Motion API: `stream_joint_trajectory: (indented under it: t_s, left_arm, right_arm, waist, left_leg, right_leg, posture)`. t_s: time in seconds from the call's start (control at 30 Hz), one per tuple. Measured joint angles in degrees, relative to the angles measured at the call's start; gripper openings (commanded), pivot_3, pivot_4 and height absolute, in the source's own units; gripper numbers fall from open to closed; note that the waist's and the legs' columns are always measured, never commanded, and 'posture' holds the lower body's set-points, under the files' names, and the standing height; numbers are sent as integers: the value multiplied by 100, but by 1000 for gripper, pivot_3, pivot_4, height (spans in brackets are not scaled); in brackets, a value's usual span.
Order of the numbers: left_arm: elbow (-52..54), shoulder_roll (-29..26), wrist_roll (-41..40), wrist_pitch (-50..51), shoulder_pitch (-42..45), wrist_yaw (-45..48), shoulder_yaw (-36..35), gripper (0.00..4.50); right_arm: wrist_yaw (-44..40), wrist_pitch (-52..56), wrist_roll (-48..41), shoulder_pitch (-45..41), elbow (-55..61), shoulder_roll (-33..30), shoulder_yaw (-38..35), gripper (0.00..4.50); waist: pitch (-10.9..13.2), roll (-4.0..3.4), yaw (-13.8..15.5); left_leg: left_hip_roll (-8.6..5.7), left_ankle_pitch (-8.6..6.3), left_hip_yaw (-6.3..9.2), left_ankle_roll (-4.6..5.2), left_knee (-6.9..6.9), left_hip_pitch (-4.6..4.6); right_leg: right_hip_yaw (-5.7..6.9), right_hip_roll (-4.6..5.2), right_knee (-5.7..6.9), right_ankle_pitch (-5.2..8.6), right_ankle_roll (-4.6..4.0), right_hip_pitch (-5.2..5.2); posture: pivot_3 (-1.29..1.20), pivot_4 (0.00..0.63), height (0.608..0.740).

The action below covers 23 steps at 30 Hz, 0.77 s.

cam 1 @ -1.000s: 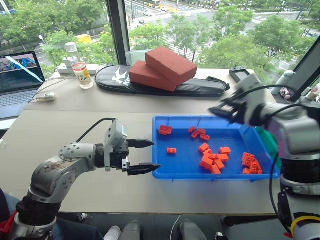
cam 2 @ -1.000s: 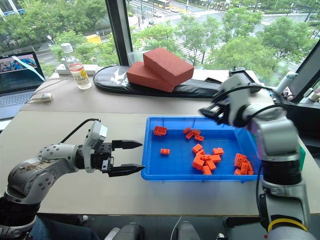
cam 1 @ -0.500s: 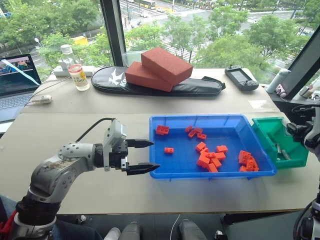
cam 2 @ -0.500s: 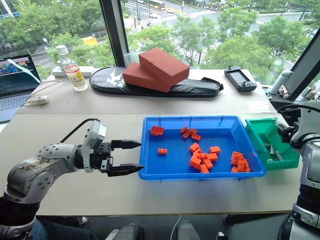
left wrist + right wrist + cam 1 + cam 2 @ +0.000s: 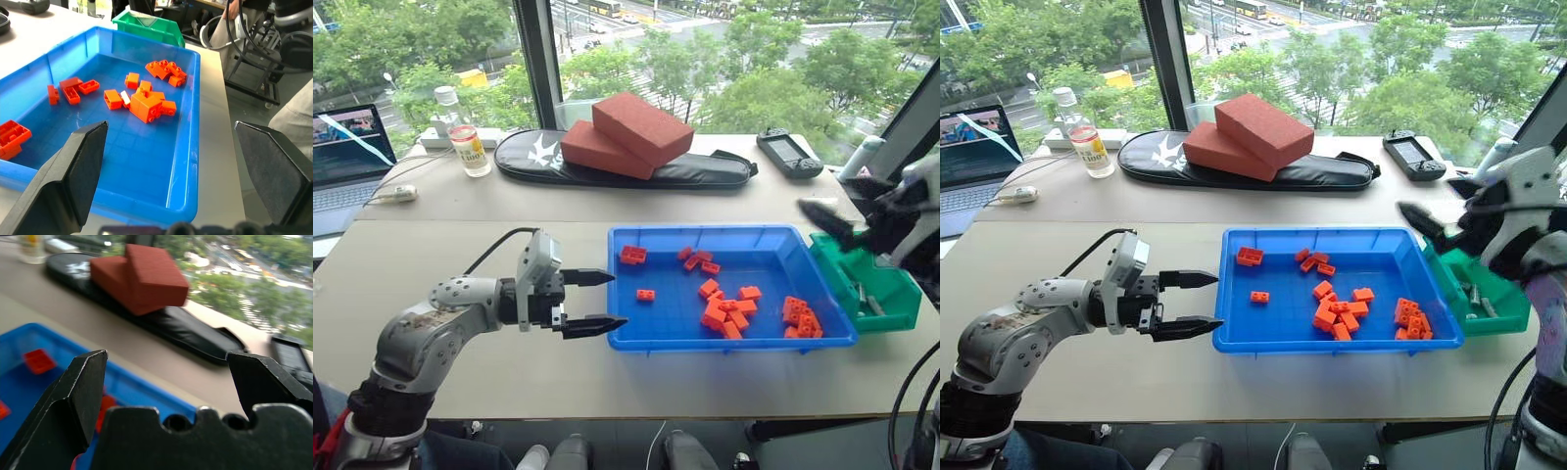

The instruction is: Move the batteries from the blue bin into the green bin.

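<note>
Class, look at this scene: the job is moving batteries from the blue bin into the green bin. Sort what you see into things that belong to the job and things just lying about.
Belonging to the job:
- blue bin
- green bin
- batteries, lying in the green bin
- right gripper, open

Just lying about:
- orange bricks in the blue bin
- red blocks on the black case
- bottle
- laptop
- handheld console

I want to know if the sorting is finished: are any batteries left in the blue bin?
No, the blue bin holds orange toy bricks and one small white piece, while slim grey batteries lie in the green bin.
</note>
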<state>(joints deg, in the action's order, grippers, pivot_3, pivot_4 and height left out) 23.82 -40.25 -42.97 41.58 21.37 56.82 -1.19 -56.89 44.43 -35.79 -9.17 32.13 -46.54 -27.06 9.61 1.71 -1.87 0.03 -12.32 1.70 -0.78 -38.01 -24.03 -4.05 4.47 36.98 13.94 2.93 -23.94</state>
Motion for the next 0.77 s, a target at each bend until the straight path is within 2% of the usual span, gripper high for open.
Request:
stream_joint_trajectory:
  t_s: [0.17,0.77]
  left_arm:
    - [1,37,1,0,2,-65,0,4500]
    - [-121,42,10,-49,-2,-90,0,4500]
  right_arm:
    - [-235,-392,-48,182,-139,-160,87,4487]
    - [-175,-849,-25,420,-405,-159,528,4487]
  waist:
    - [0,1,-19]
    - [0,1,-7]
  left_leg:
    - [13,0,1,0,-8,22]
    - [10,0,2,0,-7,22]
  right_leg:
    - [2,-14,5,1,-1,18]
    - [1,-11,4,1,-2,20]
  posture:
    - [0,150,740]
    - [0,150,740]
